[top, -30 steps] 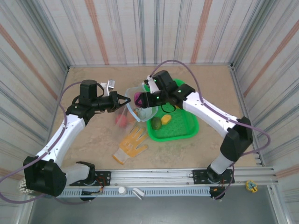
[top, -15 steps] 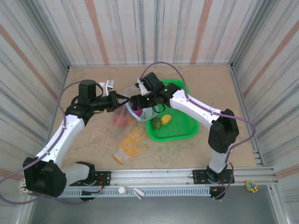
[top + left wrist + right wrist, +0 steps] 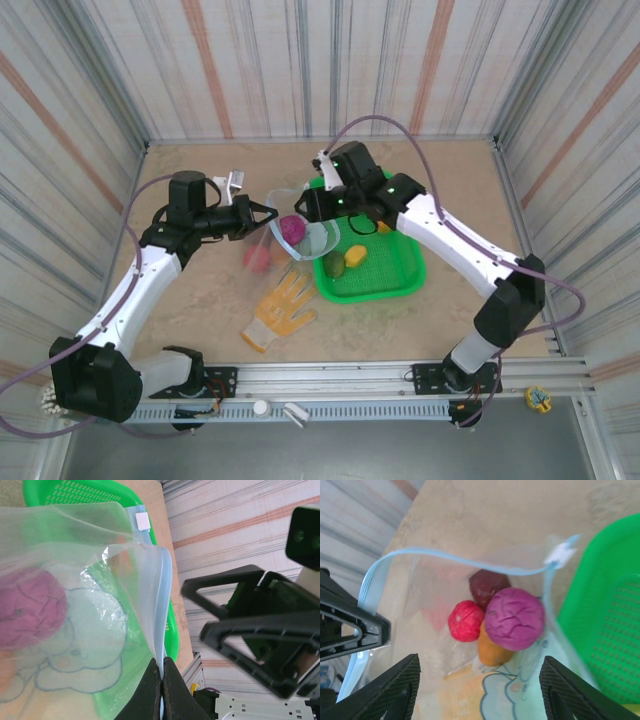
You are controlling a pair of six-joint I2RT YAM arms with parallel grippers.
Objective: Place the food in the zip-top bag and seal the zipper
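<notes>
- Pinching the zipper [image 3: 162,610] between jaws pressed tight together, the left gripper [image 3: 161,674] lifts that pale blue strip so the mouth of the zip-top bag [image 3: 308,243] gapes upward instead of lying flat.
- The right gripper [image 3: 310,205] hangs just over that mouth, jaws wide apart with nothing between them. Its fingers [image 3: 395,692] frame the opening from above, a pose that suits dropping a piece straight in.
- Four pieces of food sit bunched at the bottom of the bag, which sags to the tabletop: a wrinkled purple piece [image 3: 514,619], a red piece [image 3: 466,621], a dark red piece [image 3: 484,585] and an orange piece [image 3: 490,652].
- A green mesh basket [image 3: 390,280] sits just beside the bag on the right arm's side, within easy reach. It holds a green piece [image 3: 334,264] and a yellow piece [image 3: 356,255], so I judge the filling unfinished and the zipper not yet closed.
- A yellow-orange work glove [image 3: 282,308] lies flat, nearer the arm bases, apart from the bag.
- The tabletop [image 3: 200,300] is mottled tan, walled on three sides by striped corrugated panels [image 3: 100,100], with a metal rail [image 3: 350,375] along the near edge.
</notes>
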